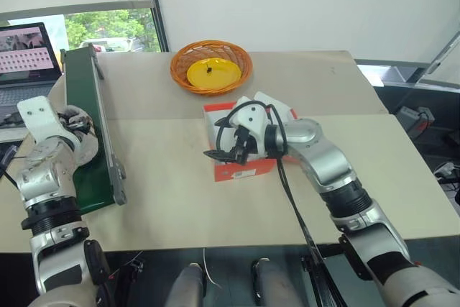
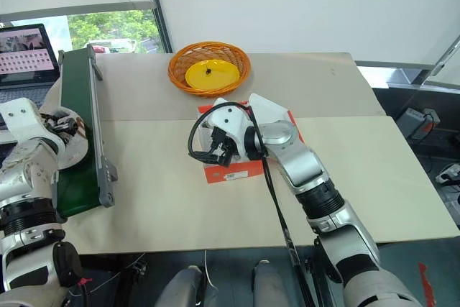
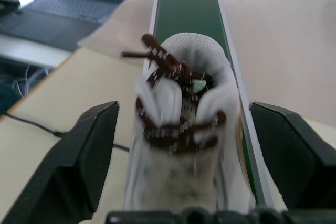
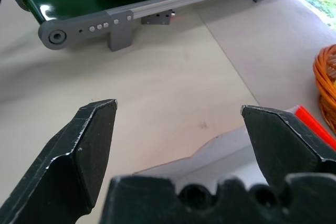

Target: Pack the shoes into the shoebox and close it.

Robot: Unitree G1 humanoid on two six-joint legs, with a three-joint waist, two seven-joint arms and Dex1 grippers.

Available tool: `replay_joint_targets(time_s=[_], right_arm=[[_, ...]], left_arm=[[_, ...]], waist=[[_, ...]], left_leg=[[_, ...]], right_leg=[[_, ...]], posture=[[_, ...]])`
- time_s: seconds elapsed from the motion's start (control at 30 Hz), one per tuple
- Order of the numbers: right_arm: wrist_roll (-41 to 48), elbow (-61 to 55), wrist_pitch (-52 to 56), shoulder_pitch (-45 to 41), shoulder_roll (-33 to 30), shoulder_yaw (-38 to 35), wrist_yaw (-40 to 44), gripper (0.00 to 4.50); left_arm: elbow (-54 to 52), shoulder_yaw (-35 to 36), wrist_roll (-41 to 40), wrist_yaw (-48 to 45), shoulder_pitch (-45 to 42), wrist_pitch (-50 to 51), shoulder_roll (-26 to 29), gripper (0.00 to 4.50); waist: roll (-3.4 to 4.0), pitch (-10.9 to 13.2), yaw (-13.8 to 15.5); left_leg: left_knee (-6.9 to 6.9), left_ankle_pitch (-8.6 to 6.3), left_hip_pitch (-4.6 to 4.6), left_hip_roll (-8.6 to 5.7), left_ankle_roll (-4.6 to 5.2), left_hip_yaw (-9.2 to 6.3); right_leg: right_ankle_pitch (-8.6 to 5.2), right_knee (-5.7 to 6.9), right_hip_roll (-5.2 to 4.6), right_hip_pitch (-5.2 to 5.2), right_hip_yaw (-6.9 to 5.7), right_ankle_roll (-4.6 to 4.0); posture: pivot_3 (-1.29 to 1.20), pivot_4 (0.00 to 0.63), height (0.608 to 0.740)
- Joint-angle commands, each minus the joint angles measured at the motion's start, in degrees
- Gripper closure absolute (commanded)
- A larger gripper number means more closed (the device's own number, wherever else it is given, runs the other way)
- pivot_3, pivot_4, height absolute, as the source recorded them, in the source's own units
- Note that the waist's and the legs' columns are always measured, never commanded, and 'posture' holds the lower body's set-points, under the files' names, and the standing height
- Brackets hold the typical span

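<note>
Pictured: one whitish shoe [image 3: 181,129] with brown laces, lying on the green belt of a small conveyor [image 1: 90,127] at nine o'clock on the beige table [image 1: 180,192]. Flanked by the left gripper [image 3: 184,150], black fingers [image 3: 86,156] standing wide on either side of the upper, a gap showing on each side; contact with the shoe not possible to tell. Toe end cut off at the wrist view's lower edge, sole hidden by the upper.

At table centre, the red shoebox [image 2: 237,172], white label on its near side, largely covered by the right arm reaching across it. Interior partly visible; lid position hard to make out behind the wrist and a looping black cable. A white flap [image 4: 220,153] and a red edge seen just past the fingers in the right wrist view.

Right gripper [image 1: 223,154] hanging over the box's nine o'clock edge, fingers spread fully, holding nothing, pointing toward the conveyor.

At twelve o'clock, beyond the box: an orange wicker basket [image 1: 188,59] with a yellow plate [image 1: 214,73] inside. At ten o'clock, off the table: an open laptop [image 1: 27,52], partly cut off by the frame.
</note>
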Motion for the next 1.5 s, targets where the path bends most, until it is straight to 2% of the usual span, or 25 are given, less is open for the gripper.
replay_joint_targets(time_s=[0.03, 0.23, 0.33, 0.43, 0.57, 0.67, 0.8, 1.03, 1.13, 1.33, 1.5], right_arm=[[0.0, -3.1, 0.4, 0.0, -0.2, -1.9, -1.1, 0.0], [-0.2, -2.7, 0.1, -0.4, -0.3, -2.0, -1.9, 0.0], [-0.3, -2.2, -0.2, -0.7, -0.1, -2.1, -2.3, 0.0], [0.7, -1.7, 0.4, -0.9, 0.4, -3.0, -2.8, 0.0], [7.4, -0.7, 7.5, -2.4, 4.7, -10.3, -6.6, 0.0], [13.2, 3.2, 14.3, -5.8, 9.5, -20.2, -14.4, 0.0], [17.8, 4.9, 19.5, -8.1, 12.3, -27.6, -20.7, 0.0], [18.1, 5.3, 20.7, -8.4, 11.8, -29.2, -24.7, 0.0], [18.5, 4.8, 21.1, -8.2, 11.5, -29.5, -25.4, 0.0], [21.4, 3.4, 23.4, -8.6, 11.6, -32.0, -27.1, 0.0], [31.7, 1.0, 31.1, -12.1, 12.4, -39.5, -30.8, 0.0]], left_arm=[[-2.3, 1.7, -2.4, 1.1, -1.5, 2.1, -1.0, 1.97], [-5.8, 4.6, -6.6, 3.2, -3.2, 5.5, -3.6, 3.79], [-9.0, 4.8, -8.4, 3.4, -4.6, 6.1, -4.8, 4.37], [-13.5, 4.0, -10.7, 2.8, -6.3, 5.8, -6.3, 4.37], [-21.7, 1.9, -16.3, 1.4, -9.9, 6.1, -10.4, 4.37], [-28.6, -0.7, -21.7, 3.0, -12.3, 7.6, -16.9, 4.37], [-32.0, -1.9, -26.2, 7.6, -14.3, 8.2, -25.1, 4.37], [-32.2, -5.3, -29.3, 13.8, -15.1, 3.8, -36.7, 4.37], [-31.5, -7.5, -30.0, 13.7, -15.0, 2.3, -38.5, 4.37], [-29.7, -10.2, -30.7, 12.2, -14.7, -0.4, -37.2, 4.37], [-29.4, -12.5, -30.3, 9.5, -13.6, -1.2, -35.5, 4.37]], waist=[[0.0, 0.0, 0.0], [0.0, 0.0, 0.4], [-0.01, 0.0, 0.6], [-0.1, 0.0, 0.6], [-0.12, 0.0, 0.3], [-0.12, 0.0, 0.3], [-0.12, 0.0, 0.3], [-0.12, 0.0, 0.0], [-0.11, 0.0, -0.1], [-0.11, 0.0, 0.1], [-0.1, 0.0, 0.1]], left_leg=[[0.0, 0.0, 0.01, 0.0, 0.0, 0.0], [0.03, 0.09, 0.06, 0.0, -0.15, -0.05], [0.04, 0.12, 0.04, 0.0, -0.19, -0.09], [0.05, 0.12, -0.05, -0.01, -0.19, -0.1], [0.04, 0.11, -0.16, 0.0, -0.19, -0.1], [0.04, 0.1, -0.18, -0.03, -0.2, -0.1], [0.02, 0.09, -0.16, -0.04, -0.18, -0.1], [0.02, 0.07, -0.18, -0.03, -0.14, 0.0], [0.03, 0.07, -0.16, -0.02, -0.14, 0.05], [0.04, 0.07, -0.2, -0.03, -0.14, 0.04], [0.04, 0.07, -0.26, -0.04, -0.13, 0.03]], right_leg=[[0.0, 0.01, 0.0, 0.0, 0.0, 0.0], [0.01, 0.08, 0.0, 0.07, -0.04, -0.01], [0.02, 0.07, 0.0, 0.08, -0.1, -0.02], [0.03, 0.03, -0.01, 0.05, -0.1, -0.01], [0.04, -0.02, -0.01, -0.02, -0.09, -0.01], [0.05, -0.03, -0.05, -0.03, -0.07, -0.01], [0.05, -0.03, -0.05, -0.01, -0.06, -0.01], [0.05, -0.06, -0.01, -0.02, 0.0, -0.01], [0.05, -0.06, 0.01, -0.02, 0.04, 0.0], [0.05, -0.13, 0.01, 0.01, 0.02, 0.0], [0.04, -0.18, 0.0, -0.01, 0.01, 0.0]], posture=[[0.0, 0.15, 0.739], [0.0, 0.15, 0.739], [0.0, 0.15, 0.739], [0.0, 0.15, 0.739], [0.0, 0.15, 0.739], [0.0, 0.15, 0.739], [0.0, 0.15, 0.739], [0.0, 0.15, 0.739], [0.0, 0.15, 0.739], [0.0, 0.15, 0.739], [0.0, 0.15, 0.739]])
